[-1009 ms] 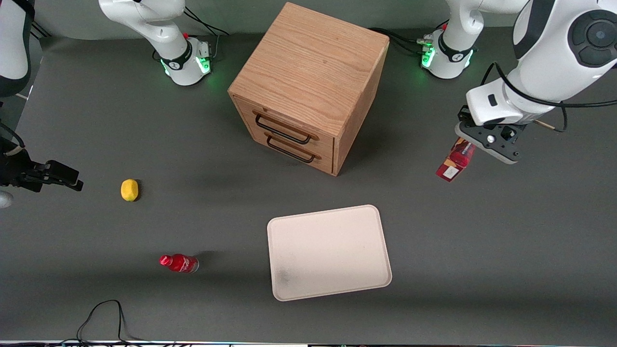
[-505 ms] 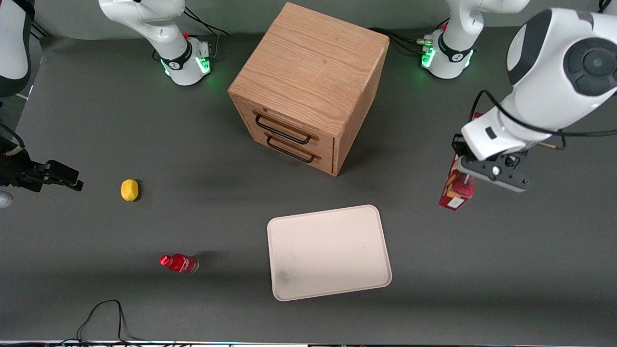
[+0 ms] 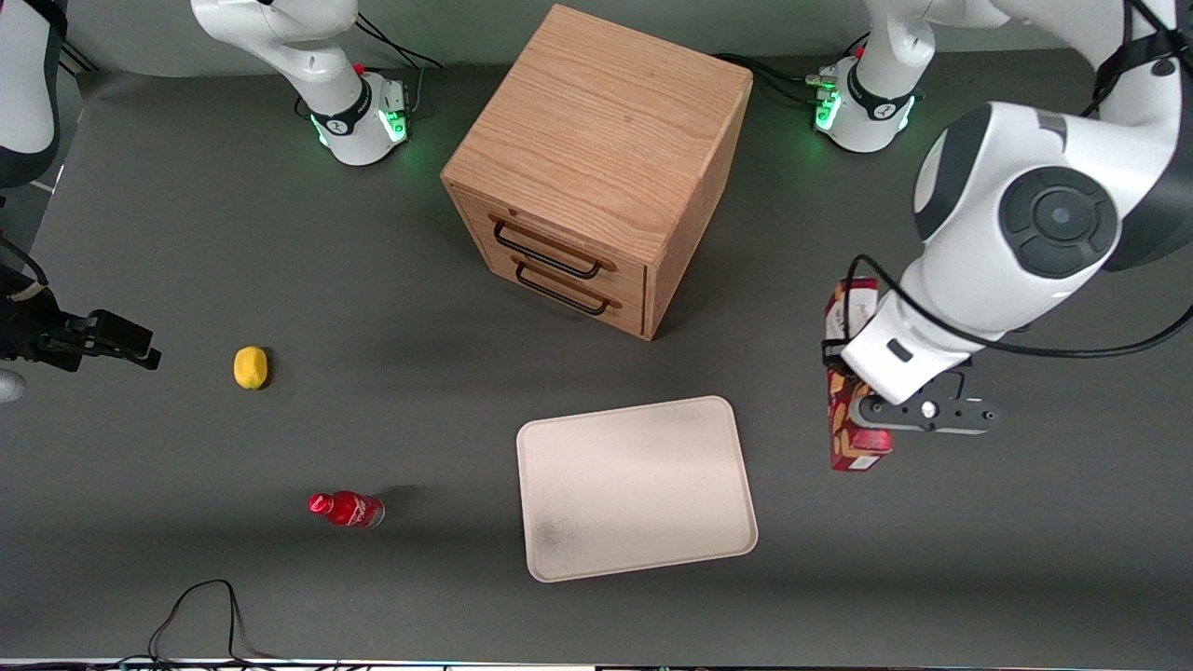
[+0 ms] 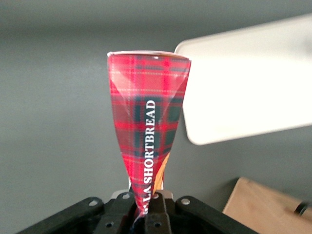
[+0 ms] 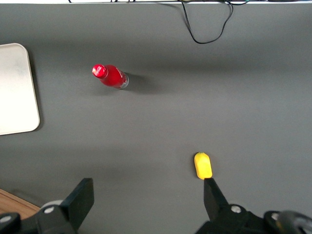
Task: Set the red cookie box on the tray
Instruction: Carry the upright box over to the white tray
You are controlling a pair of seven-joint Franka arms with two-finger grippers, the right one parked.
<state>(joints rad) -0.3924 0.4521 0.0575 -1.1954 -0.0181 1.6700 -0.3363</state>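
Note:
The red cookie box [image 3: 846, 438] hangs above the table, pinched in my left gripper [image 3: 865, 416], which is shut on it. It is held off the tray [image 3: 634, 485], beside the tray's short edge toward the working arm's end of the table. In the left wrist view the tartan box [image 4: 146, 122] sticks out from the shut gripper [image 4: 146, 207], its free end near a corner of the cream-white tray [image 4: 243, 87]. The arm's body hides part of the box in the front view.
A wooden two-drawer cabinet [image 3: 596, 158] stands farther from the front camera than the tray. A small red bottle [image 3: 347, 509] and a yellow lemon [image 3: 250, 366] lie toward the parked arm's end of the table. A black cable [image 3: 196, 606] loops at the near table edge.
My left gripper has carried the red cookie box nearer the front camera and closer to the tray, and the box has turned lengthwise. Tray, cabinet, bottle and lemon have not moved.

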